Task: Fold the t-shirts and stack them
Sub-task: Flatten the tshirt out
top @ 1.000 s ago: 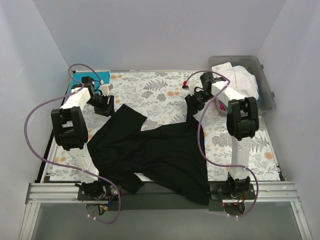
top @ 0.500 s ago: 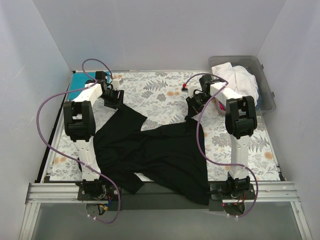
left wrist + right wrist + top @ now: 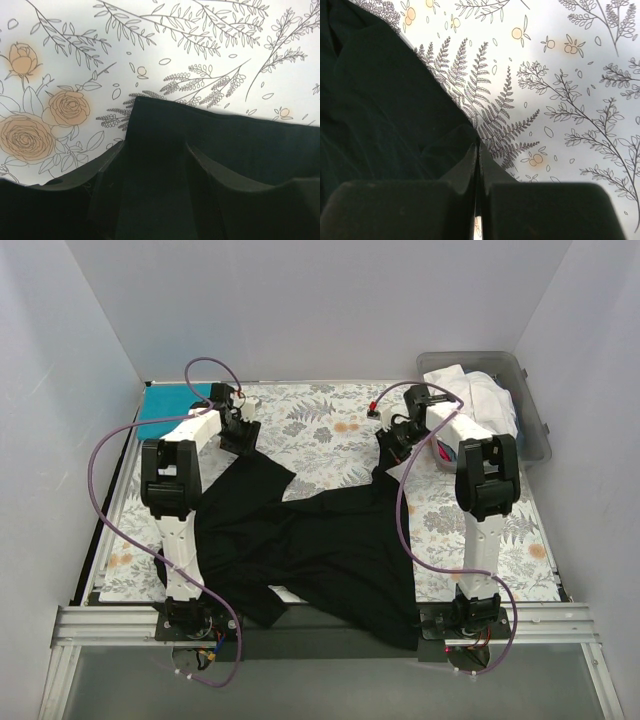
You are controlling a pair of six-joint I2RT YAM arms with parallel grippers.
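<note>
The black t-shirt [image 3: 310, 540] lies spread on the floral table cloth, its near part hanging over the front edge. My left gripper [image 3: 243, 438] is open over the shirt's back-left corner; in the left wrist view its fingers [image 3: 107, 162] straddle the black cloth [image 3: 225, 140]. My right gripper [image 3: 386, 455] is shut on the shirt's back-right edge, with a small fold of black cloth [image 3: 395, 115] raised at the closed fingertips [image 3: 479, 145]. The teal-blue t-shirt [image 3: 172, 405] lies at the back left. The white t-shirt [image 3: 480, 398] sits in the tub.
The clear grey plastic tub [image 3: 536, 420] stands at the back right corner, beside the right arm. The floral table cloth [image 3: 320, 425] shows bare between the two grippers and along the right side. White walls close in the back and both sides.
My left arm has moved slightly right, to the black shirt's back-left corner. The shirt and my right gripper have hardly moved.
</note>
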